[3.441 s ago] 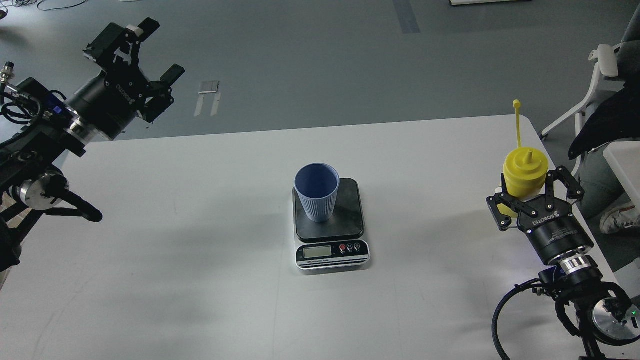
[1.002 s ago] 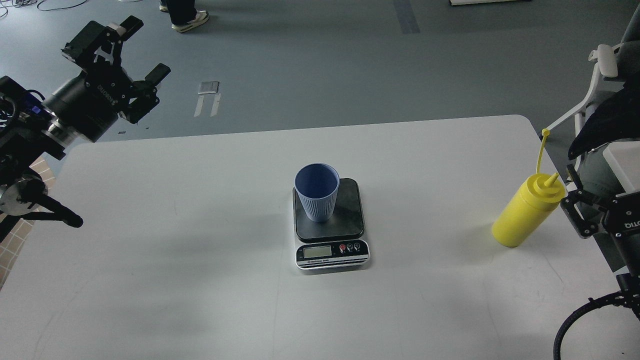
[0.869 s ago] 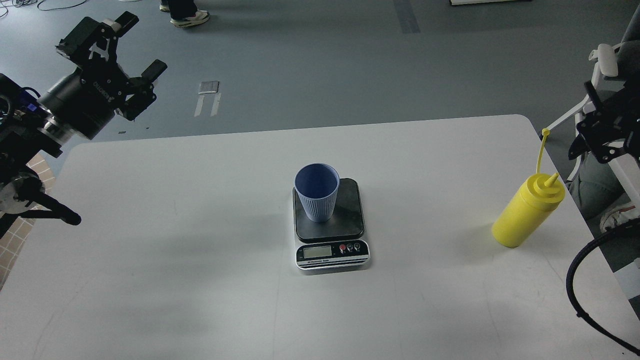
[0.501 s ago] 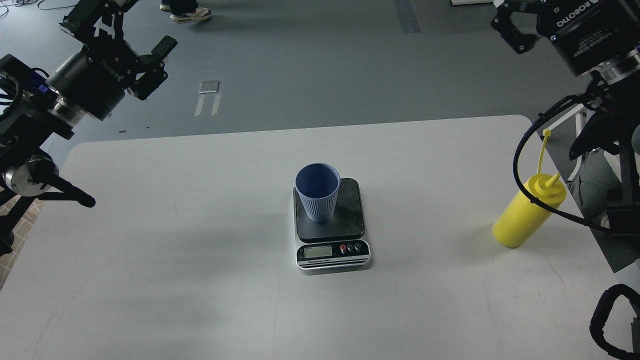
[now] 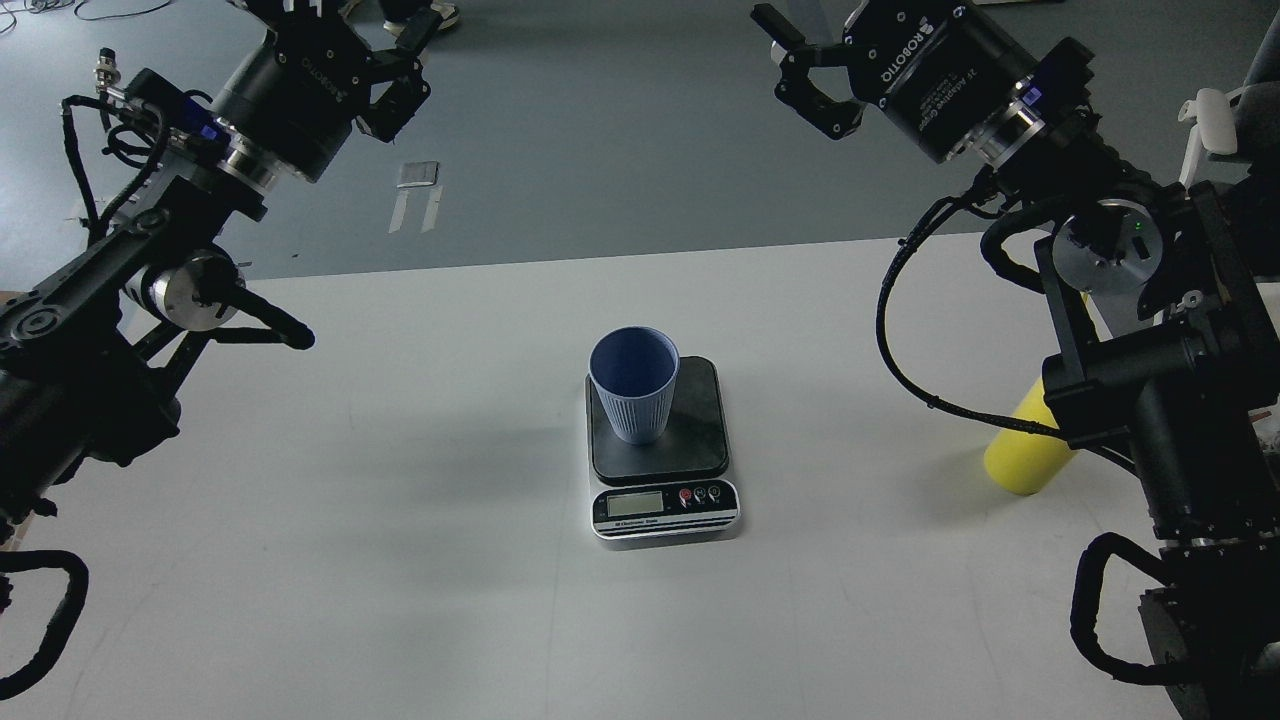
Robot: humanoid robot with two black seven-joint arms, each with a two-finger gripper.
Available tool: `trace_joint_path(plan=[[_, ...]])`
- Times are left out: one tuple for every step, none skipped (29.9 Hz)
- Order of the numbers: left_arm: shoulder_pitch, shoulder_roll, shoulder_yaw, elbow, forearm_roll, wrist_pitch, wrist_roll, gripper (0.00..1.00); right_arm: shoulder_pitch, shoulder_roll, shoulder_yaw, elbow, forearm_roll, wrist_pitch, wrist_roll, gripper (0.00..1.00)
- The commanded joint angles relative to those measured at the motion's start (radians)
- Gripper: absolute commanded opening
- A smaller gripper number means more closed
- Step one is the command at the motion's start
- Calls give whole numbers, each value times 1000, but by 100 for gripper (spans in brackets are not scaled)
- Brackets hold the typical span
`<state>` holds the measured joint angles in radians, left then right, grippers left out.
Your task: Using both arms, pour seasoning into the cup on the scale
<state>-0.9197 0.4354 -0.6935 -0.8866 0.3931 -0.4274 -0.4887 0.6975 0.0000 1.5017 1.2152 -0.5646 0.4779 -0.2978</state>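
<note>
The blue ribbed cup (image 5: 634,385) stands upright on the left part of the scale's dark plate (image 5: 697,425), at the table's middle. The scale's silver panel (image 5: 665,508) faces me. The yellow seasoning bottle (image 5: 1018,462) stands near the table's right edge. Only its lower body shows; its nozzle and cap are hidden behind my right arm. My right gripper (image 5: 797,68) is open and empty, high over the floor beyond the table's far edge. My left gripper (image 5: 412,58) is open and empty at the top left, partly cut off by the view's top edge.
The white table (image 5: 400,560) spans the view. My right arm's joints and cables (image 5: 1130,330) hang over the table's right side, in front of the bottle. A chair (image 5: 1215,110) stands at the far right, and a person's shoes (image 5: 420,12) show on the floor at the top.
My right gripper, around the bottle 3.4 s ago, has let it go. Both arms have swung up and inward. The right arm now hides the bottle's top. Cup and scale have not moved.
</note>
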Motion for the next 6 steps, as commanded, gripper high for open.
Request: trace_joint_path(plan=[[10,-67,-37,9,-71,-43,0,98,-12,0,20,-2,5,8,0,100],[12,-73,-41,9,-77,-56,0,98,-12,0,25,-2,5,10,0,99],[12,-73,-41,9,-77,-56,0,98,-12,0,25,-2,5,10,0,99],[12,-73,-41,9,-77,-56,0,98,-12,0,25,-2,5,10,0,99],[15,-101,-49,9,-79,-61,0,98,-25,0,28,-3,5,10,0,100],[15,-107,-49,9,-79,-61,0,98,-32,0,28,-3,5,10,0,99]])
